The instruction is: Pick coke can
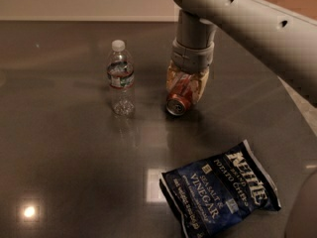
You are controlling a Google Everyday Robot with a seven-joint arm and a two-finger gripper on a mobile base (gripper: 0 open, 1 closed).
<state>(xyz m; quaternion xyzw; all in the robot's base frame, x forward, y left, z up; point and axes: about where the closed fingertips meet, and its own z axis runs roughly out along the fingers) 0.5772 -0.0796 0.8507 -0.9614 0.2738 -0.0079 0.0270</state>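
In the camera view, the coke can (177, 105) lies tipped on its side on the dark tabletop (59, 148), silver end toward the camera, just right of the upright water bottle (121, 78) but apart from it. The tool (186, 89) sits straight over the can, its pale fingers closing around the red body from either side, probably because a can on its side is easiest to pinch across its width. The arm (247, 19) reaches in from the upper right, wrist pointing down. A blue chip bag (220, 192) lies well clear in front.
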